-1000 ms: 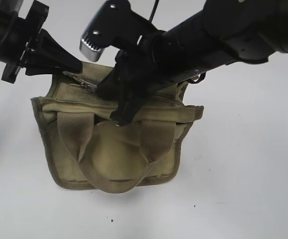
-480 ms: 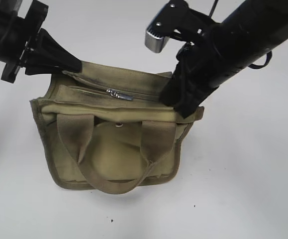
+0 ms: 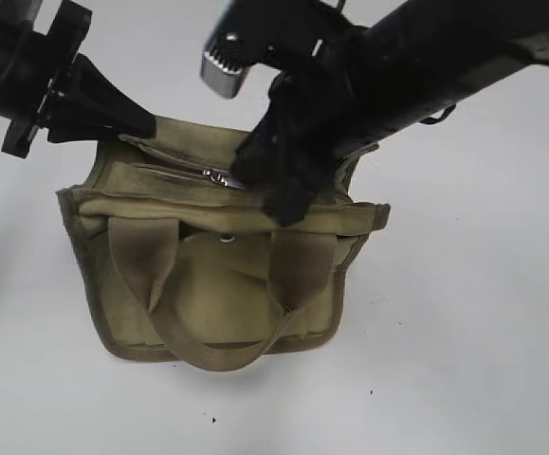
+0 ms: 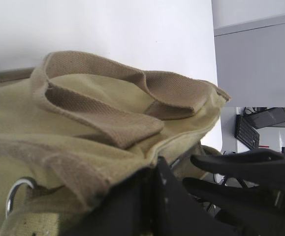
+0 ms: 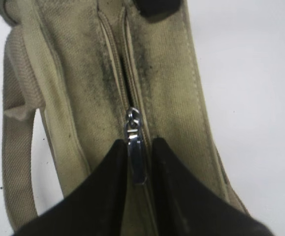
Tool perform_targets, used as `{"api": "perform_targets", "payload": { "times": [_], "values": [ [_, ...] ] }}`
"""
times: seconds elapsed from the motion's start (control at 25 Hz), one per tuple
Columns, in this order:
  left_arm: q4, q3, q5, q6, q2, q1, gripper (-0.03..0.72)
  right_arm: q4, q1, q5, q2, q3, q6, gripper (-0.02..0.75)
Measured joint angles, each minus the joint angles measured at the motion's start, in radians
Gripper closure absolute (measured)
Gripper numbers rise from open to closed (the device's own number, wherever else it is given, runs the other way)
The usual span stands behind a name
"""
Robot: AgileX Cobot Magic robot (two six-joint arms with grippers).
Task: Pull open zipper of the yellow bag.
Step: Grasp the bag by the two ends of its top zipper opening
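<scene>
The yellow bag [image 3: 208, 294] stands on the white table, its front handle [image 3: 212, 353] hanging down. My left gripper [image 3: 146, 126] is shut on the bag's back left top corner, with fabric bunched at its fingers [image 4: 154, 169]. The zipper [image 5: 125, 78] runs along the top panel and gapes dark beyond the slider. Its silver pull tab [image 5: 136, 157] lies between the fingertips of my right gripper [image 5: 137, 141], whose jaws stand slightly apart with a gap beside the tab. From outside, the right gripper [image 3: 260, 190] hovers over the tab [image 3: 219, 176] at the middle of the top.
A round metal snap [image 3: 227, 237] sits on the front panel between the handle straps. A metal ring [image 4: 12, 194] hangs at the bag's near side. Bare white table [image 3: 464, 360] surrounds the bag. The right arm [image 3: 426, 66] crosses above the bag's right half.
The pull tab slid right along the zipper. My right gripper swung to the bag's right end, then back over the tab, and its jaws parted. The left gripper kept its hold.
</scene>
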Motion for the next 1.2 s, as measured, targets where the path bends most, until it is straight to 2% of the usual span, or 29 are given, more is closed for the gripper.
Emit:
{"api": "perform_targets", "payload": {
  "times": [0.12, 0.2, 0.72, 0.84, 0.92, 1.2],
  "values": [
    [0.000, 0.000, 0.000, 0.000, 0.000, 0.000, 0.683, 0.000, 0.013, -0.054, 0.032, 0.000, -0.006, 0.519],
    [0.000, 0.000, 0.000, 0.000, 0.000, 0.000, 0.683, 0.000, 0.013, -0.060, 0.044, 0.000, -0.008, 0.496],
    [0.001, 0.000, 0.001, 0.000, 0.000, 0.000, 0.683, -0.022, 0.041, -0.056, 0.060, 0.000, -0.094, 0.481],
    [0.001, 0.000, -0.001, 0.000, 0.000, 0.000, 0.683, -0.061, 0.041, -0.081, 0.086, -0.001, -0.094, 0.485],
    [0.004, 0.000, -0.005, 0.000, 0.000, 0.000, 0.683, -0.106, 0.043, -0.093, 0.100, -0.002, -0.080, 0.524],
    [0.006, 0.000, -0.006, 0.000, 0.001, 0.000, 0.683, -0.278, 0.043, -0.093, 0.108, -0.010, 0.077, 0.734]
  ]
}}
